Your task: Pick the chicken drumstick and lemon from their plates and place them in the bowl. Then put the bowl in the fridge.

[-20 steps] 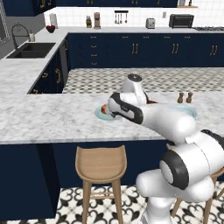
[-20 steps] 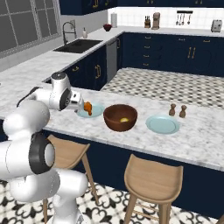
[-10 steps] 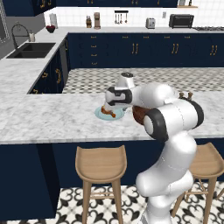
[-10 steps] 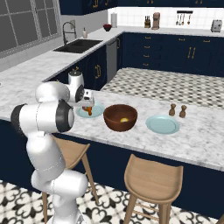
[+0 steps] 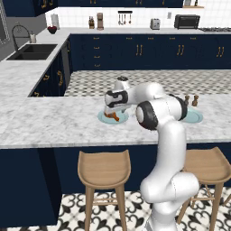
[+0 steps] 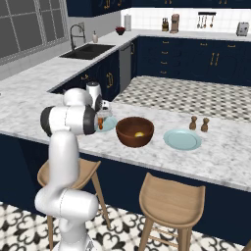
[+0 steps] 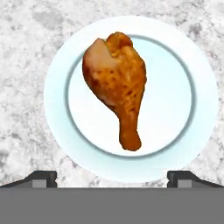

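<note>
Hovering over the chicken drumstick [image 7: 117, 87], which lies centre-frame on its plate [image 7: 57, 87] on the counter; our hand [image 7: 112, 177] has fingers wide apart, straddling it for a grasp.

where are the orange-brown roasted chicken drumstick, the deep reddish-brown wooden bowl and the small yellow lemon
orange-brown roasted chicken drumstick [image 7: 117, 83], hand view, on its plump meaty end
deep reddish-brown wooden bowl [image 6: 128, 140], right base view, on its outer wall
small yellow lemon [image 6: 139, 134], right base view, on its top, inside the bowl
</note>
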Tool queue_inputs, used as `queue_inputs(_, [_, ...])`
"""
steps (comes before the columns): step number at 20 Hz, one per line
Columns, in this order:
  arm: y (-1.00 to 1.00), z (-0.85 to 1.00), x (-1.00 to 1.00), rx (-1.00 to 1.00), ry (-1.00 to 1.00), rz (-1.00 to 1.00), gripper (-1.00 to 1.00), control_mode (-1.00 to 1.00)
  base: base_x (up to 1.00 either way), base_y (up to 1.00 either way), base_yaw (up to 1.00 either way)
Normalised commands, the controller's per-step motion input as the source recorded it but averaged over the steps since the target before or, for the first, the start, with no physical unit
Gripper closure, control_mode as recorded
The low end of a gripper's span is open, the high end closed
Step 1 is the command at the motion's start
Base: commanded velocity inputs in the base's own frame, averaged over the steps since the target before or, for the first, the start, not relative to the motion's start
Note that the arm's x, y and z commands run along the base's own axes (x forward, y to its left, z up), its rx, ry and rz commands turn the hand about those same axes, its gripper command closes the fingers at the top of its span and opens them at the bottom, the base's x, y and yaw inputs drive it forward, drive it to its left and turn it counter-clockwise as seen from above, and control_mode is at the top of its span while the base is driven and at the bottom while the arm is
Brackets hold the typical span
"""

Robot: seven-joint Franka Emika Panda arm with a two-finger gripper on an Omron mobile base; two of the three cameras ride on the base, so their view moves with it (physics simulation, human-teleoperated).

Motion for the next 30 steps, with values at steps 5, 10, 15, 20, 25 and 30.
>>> queue_inputs(5, [0.0, -0.35, 0.7, 0.0, 0.0, 0.02, -1.0, -1.0, 0.0, 0.0, 0.0])
queue_inputs(10, [0.0, -0.43, 0.22, -0.03, 0.05, 0.0, -1.0, -1.0, 0.0, 0.0, 0.0])
queue_inputs(15, [0.02, -0.47, 0.02, -0.02, 0.03, 0.0, -1.0, -1.0, 0.0, 0.0, 0.0])
queue_inputs(20, [0.0, -0.41, 0.0, 0.0, 0.0, 0.0, 1.0, -1.0, 0.0, 0.0, 0.0])
queue_inputs(25, [0.34, -0.11, -0.26, 0.01, 0.03, 0.0, 1.0, -1.0, 0.0, 0.0, 0.0])
queue_inputs(30, [-0.05, 0.59, -0.76, 0.01, 0.05, -0.04, 1.0, -1.0, 0.0, 0.0, 0.0])
